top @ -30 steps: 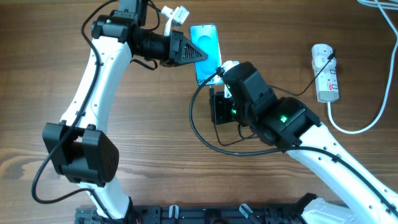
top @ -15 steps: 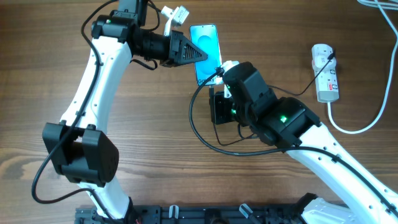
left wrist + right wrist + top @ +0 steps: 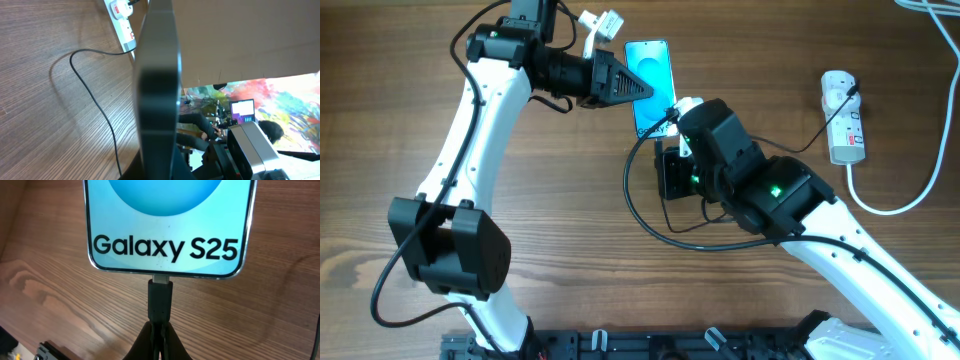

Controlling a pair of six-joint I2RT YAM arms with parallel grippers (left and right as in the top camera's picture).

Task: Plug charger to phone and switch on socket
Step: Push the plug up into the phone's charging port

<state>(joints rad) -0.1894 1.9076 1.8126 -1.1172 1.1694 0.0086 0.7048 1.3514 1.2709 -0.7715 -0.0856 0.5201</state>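
Phone (image 3: 648, 75) shows its lit screen upward in the air above the table (image 3: 390, 60). The left gripper (image 3: 623, 85) is at its left edge, but I cannot tell whether those jaws are clamped on it. The right gripper (image 3: 159, 332) is pinched tight on the charger (image 3: 160, 297), whose connector tip meets the port in the phone's bottom edge; how deep it sits is unclear. Plugging in seems the step in hand. Next likely calls for a straight push, then a release and a reach to the socket (image 3: 844, 118), well apart to the right.
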